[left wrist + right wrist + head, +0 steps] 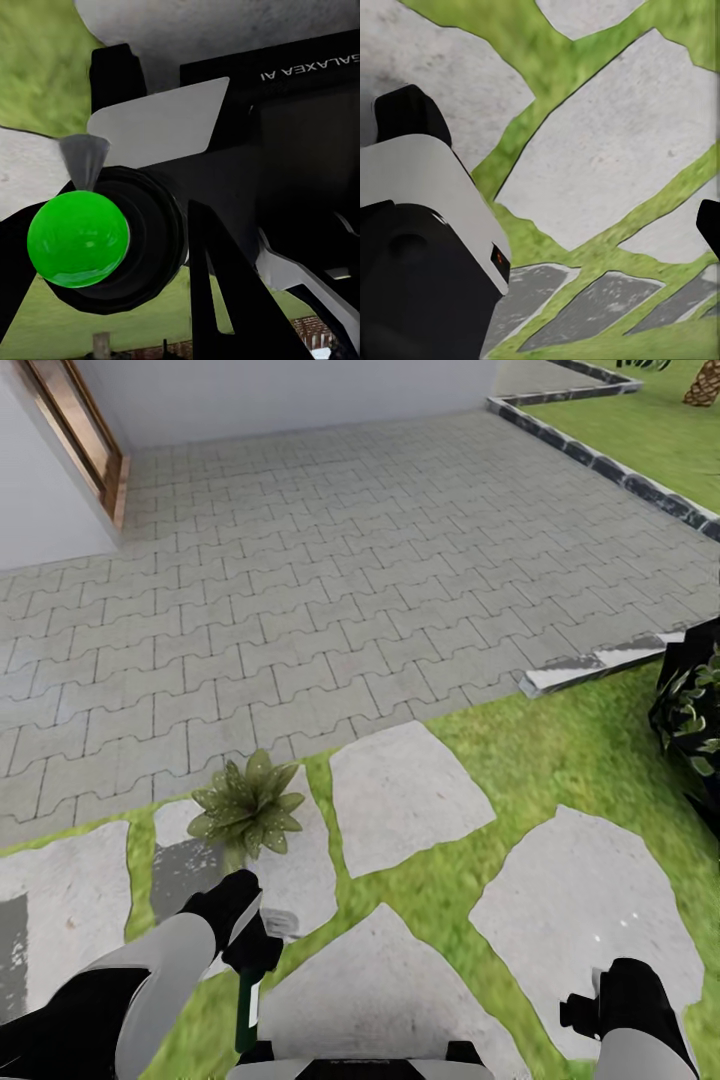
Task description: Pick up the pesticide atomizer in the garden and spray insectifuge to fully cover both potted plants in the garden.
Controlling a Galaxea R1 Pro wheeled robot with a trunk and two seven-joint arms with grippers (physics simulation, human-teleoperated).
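The left gripper (262, 950) is clamped on the atomizer (246, 1010), whose long axis hangs roughly vertical, green body downward, just short of a potted plant (248, 807) sitting on a stepping stone (405, 792). Grey paving (330, 560) lies beyond, lawn (560, 750) to the right. Whether the right gripper (585, 1010) is spread or closed, I cannot tell.

Home garden beside house. Grey paving (330, 560) fills my 12 o'clock, white wall (300, 395) and wooden door frame (80, 435) at 11, lawn (560, 750) with stepping stones (405, 795) underfoot, kerb (600, 465) at 1.
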